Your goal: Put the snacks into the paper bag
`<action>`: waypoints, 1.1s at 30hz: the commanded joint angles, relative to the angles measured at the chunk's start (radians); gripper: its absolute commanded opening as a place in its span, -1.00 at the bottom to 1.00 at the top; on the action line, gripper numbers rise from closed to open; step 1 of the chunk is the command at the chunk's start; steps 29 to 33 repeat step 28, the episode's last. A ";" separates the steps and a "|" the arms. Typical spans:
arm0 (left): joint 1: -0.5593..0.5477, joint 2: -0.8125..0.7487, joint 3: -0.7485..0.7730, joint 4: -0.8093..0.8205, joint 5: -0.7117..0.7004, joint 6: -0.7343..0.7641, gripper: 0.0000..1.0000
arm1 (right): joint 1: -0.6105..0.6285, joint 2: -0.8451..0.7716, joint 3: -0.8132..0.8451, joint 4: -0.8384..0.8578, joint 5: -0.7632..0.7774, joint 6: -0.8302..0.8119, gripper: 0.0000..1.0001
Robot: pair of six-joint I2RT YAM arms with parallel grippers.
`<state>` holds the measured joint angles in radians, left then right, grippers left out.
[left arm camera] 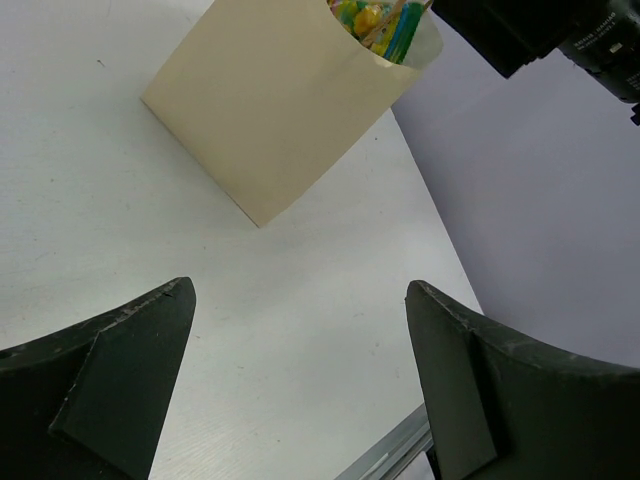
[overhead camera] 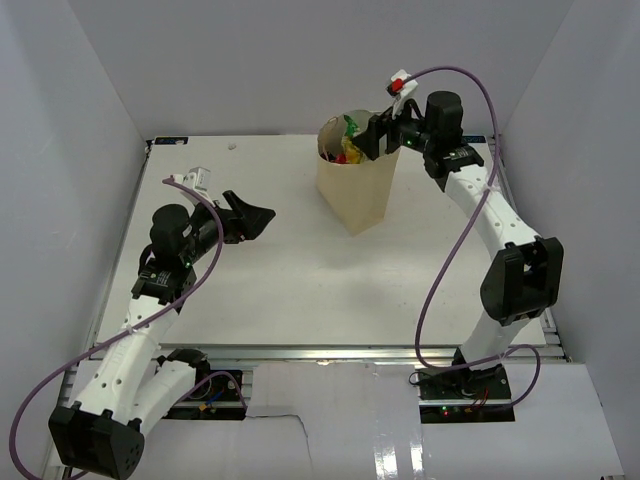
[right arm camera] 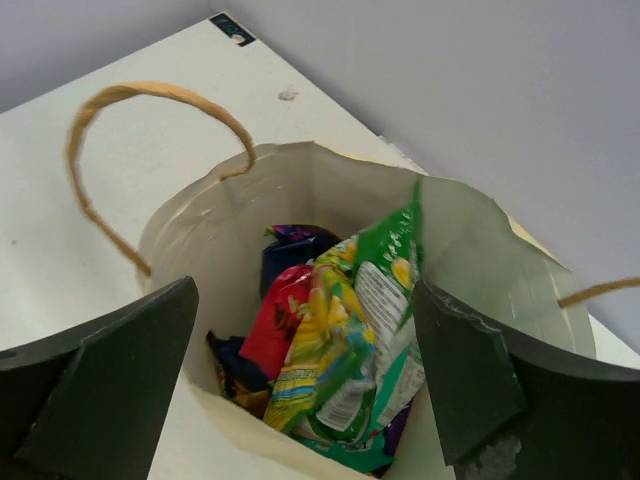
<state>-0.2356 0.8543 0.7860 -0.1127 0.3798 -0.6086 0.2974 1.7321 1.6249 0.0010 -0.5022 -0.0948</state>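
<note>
The paper bag (overhead camera: 355,190) stands upright at the back of the table, its mouth open. Several snacks (overhead camera: 348,148) lie inside it. Seen from the right wrist, a green-yellow packet (right arm camera: 365,340) leans on top, with a red packet (right arm camera: 280,315) and a dark blue one (right arm camera: 290,255) behind it. My right gripper (overhead camera: 378,135) hovers open just above the bag's mouth (right arm camera: 305,288), and neither finger presses on the packet. My left gripper (overhead camera: 258,218) stands open over bare table left of the bag (left arm camera: 300,288), holding nothing. The bag (left arm camera: 280,100) shows ahead of it.
One twisted handle (right arm camera: 130,95) arches over the bag's left rim. The enclosure's white walls stand close behind and to the right of the bag. The right arm's wrist (left arm camera: 540,30) hangs over the bag's top. The table's metal front edge (left arm camera: 400,450) runs below the left fingers.
</note>
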 commanded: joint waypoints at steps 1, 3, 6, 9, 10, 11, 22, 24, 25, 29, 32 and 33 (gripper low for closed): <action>0.004 -0.003 0.013 0.011 -0.007 0.018 0.93 | 0.002 -0.136 -0.031 0.056 -0.113 -0.048 0.91; 0.004 0.012 0.021 0.015 -0.012 0.015 0.96 | 0.000 -0.206 -0.031 0.001 -0.070 -0.045 0.87; 0.004 0.038 0.053 0.007 -0.002 0.035 0.96 | -0.023 -0.267 -0.008 -0.131 0.029 -0.002 0.80; 0.004 0.077 0.108 -0.041 -0.022 0.082 0.96 | -0.056 -0.370 -0.098 -0.240 0.201 0.014 0.80; 0.004 0.083 0.117 -0.062 -0.033 0.096 0.96 | -0.066 -0.432 -0.179 -0.260 0.227 0.004 0.80; 0.004 0.089 0.133 -0.071 -0.059 0.127 0.96 | -0.072 -0.466 -0.227 -0.283 0.316 0.004 0.80; 0.004 0.063 0.137 -0.085 -0.148 0.185 0.96 | -0.118 -0.796 -0.531 -0.400 0.611 0.064 0.80; 0.002 0.063 0.137 -0.087 -0.142 0.175 0.96 | -0.118 -0.816 -0.540 -0.414 0.610 0.064 0.80; 0.004 0.060 0.134 -0.085 -0.137 0.161 0.96 | -0.118 -0.835 -0.543 -0.412 0.616 0.063 0.80; 0.002 0.046 0.116 -0.085 -0.142 0.139 0.96 | -0.118 -0.862 -0.562 -0.401 0.645 0.027 0.80; 0.002 0.046 0.116 -0.085 -0.142 0.139 0.96 | -0.118 -0.862 -0.562 -0.401 0.645 0.027 0.80; 0.002 0.046 0.116 -0.085 -0.142 0.139 0.96 | -0.118 -0.862 -0.562 -0.401 0.645 0.027 0.80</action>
